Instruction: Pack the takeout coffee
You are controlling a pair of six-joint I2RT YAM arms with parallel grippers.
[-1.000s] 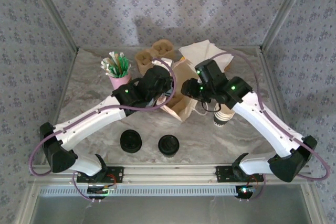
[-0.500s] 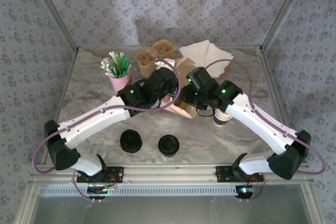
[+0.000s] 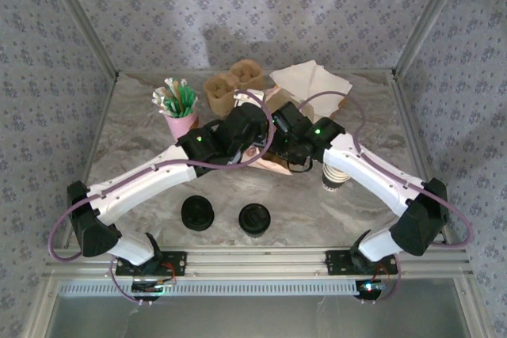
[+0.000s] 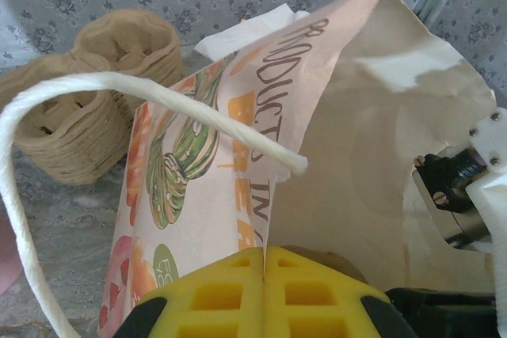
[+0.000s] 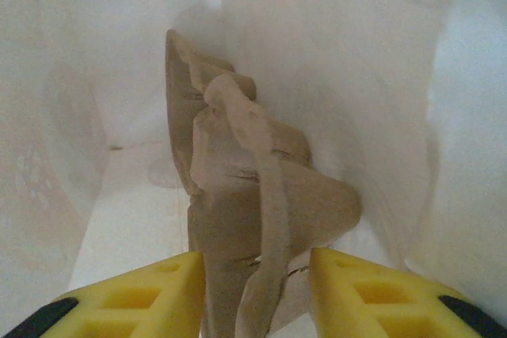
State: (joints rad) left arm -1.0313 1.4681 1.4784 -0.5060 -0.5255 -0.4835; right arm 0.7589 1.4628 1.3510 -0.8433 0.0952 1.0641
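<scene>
While pinching "PRODUCT… IN" bag [image 4: 206, 195] rim, left gripper [image 4: 262, 263] jaws pressed together, straddles pulp carrier [image 5: 238, 187] inside with right gripper [image 5: 255, 263]; grip unclear.

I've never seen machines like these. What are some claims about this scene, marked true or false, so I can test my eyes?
1. The left gripper is pinched shut on the edge of the printed paper bag. True.
2. The pink cup of stirrers stands inside the bag. False: it stands on the table, left of the bag.
3. The right gripper reaches inside the bag, with a pulp cup tray between its jaws. True.
4. The bag's handle is a black strap. False: it is a white cord.
</scene>
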